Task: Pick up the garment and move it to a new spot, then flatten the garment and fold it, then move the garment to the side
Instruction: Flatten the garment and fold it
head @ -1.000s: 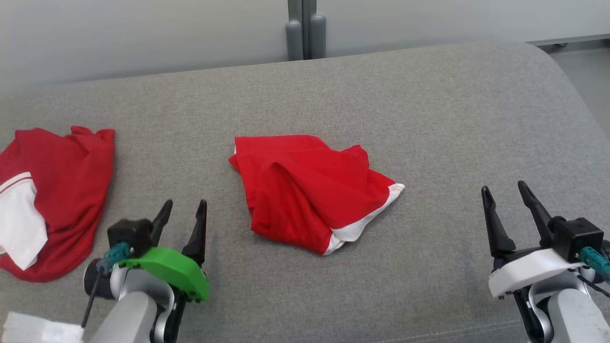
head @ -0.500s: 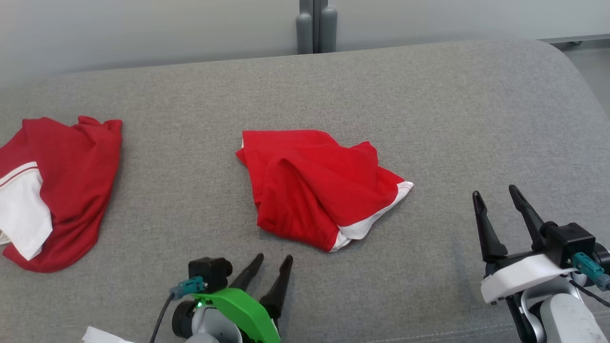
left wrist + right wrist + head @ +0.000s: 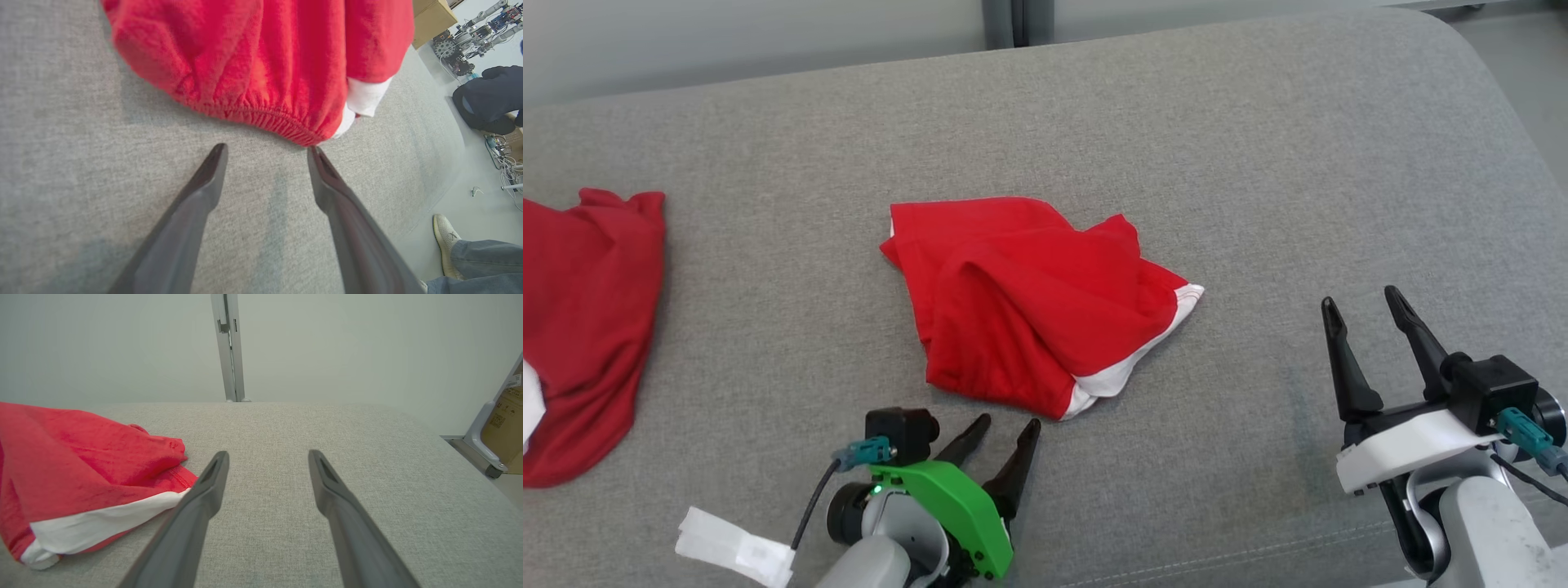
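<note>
**A:** Left tool [image 3: 1009, 420] is hovering wide open and empty, just short of the garment [image 3: 1029, 302] lying mid grey cushion [image 3: 1258, 163].

**B:** Right tool [image 3: 1361, 296] is idling open too. Risk: a shallow pinch may be catching only the elastic hem [image 3: 265, 119], leaving the bundle dragging.

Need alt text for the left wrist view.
A crumpled red garment with white trim lies on a grey cushion, its gathered hem just beyond the spread dark fingers of the left gripper. A person's shoe shows at lower right.
</note>
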Motion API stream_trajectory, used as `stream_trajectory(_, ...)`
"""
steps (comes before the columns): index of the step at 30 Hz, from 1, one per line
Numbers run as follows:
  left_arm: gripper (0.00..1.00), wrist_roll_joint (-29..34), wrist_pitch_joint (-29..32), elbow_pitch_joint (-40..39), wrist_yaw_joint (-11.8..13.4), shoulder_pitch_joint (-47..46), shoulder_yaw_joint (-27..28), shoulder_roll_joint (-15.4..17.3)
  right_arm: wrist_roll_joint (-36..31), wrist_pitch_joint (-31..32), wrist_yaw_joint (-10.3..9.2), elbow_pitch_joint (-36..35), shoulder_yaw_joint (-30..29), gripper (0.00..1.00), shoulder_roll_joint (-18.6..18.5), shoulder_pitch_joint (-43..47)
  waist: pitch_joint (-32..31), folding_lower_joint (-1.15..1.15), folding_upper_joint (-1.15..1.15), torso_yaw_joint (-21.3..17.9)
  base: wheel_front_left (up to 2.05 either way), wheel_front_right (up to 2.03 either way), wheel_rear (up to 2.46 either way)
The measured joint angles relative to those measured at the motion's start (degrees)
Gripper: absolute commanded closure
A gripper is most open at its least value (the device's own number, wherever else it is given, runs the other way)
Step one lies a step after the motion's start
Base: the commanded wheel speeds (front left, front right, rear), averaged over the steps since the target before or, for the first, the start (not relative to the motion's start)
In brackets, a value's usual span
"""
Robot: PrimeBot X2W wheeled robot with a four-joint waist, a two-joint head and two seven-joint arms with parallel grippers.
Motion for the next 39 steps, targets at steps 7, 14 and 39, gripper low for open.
stream_trajectory(7, 0.0, 0.5, 1.4, 0.0, 0.5, -3.2, -1.9, 0.0, 0.0, 0.0, 0.0, -0.1, 0.0, 0.0, 0.3, -1.2, 2.1, 0.0, 0.0, -2.1, 0.0, 0.0, 0.0)
stream_trajectory(14, 0.0, 1.0, 2.3, 0.4, 1.2, -3.9, -3.0, -0.1, 0.0, 0.0, 0.01, 0.0, -0.2, 0.0, 0.7, -1.7, 3.4, 0.0, 0.0, -3.9, 0.0, 0.0, 0.0)
stream_trajectory(39, 1.0, 0.7, 7.2, -0.3, -3.0, -7.1, -11.2, 0.7, 0.0, 0.0, 0.25, 0.6, -3.0, 0.0, 1.2, -1.5, 3.1, 0.0, 0.0, -3.1, 0.0, 0.0, 0.0)
